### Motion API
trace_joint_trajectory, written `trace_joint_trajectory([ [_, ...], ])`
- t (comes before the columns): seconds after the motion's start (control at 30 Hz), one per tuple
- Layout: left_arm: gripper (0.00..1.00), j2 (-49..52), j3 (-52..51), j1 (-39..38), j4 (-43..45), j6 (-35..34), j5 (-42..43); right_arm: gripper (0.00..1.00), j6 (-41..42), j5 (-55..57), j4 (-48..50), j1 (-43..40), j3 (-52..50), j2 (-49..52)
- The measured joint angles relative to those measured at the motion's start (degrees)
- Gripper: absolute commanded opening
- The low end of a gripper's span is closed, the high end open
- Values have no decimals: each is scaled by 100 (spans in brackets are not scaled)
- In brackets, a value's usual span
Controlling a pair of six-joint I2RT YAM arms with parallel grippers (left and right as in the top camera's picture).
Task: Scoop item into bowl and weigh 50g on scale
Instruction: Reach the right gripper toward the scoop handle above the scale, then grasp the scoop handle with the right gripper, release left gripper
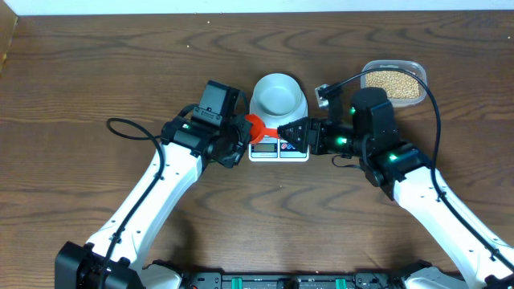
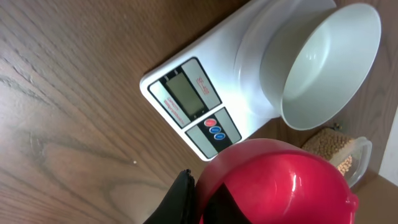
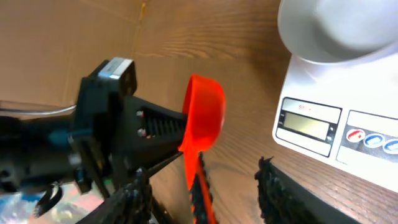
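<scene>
Overhead, 2 wrist close-ups, common scale [image 1: 262, 148]

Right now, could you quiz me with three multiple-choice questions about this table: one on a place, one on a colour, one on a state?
1. The small pale round bowl sits:
A. on the flat white kitchen scale
B. on the bare wood
C. on the floor
2. The plastic scoop is:
A. blue
B. red
C. green
3. The bowl is:
A. heaped full
B. empty
C. upside down

1 A: the bowl rests on the scale's platform.
2 B: the scoop shows bright red in every view.
3 B: the bowl's inside is bare.
</scene>
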Motion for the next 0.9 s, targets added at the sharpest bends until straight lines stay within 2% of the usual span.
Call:
trace_joint_trajectory([
  [0.2,7,0,0,-116,4,-267,44,47,35,203,15,118,0,9],
  [0.63,7,0,0,-310,28,-404,63,26,120,435,0,323,0,9],
  [0.9,7,0,0,-310,28,-404,63,16,133,459,-33,326,0,9],
])
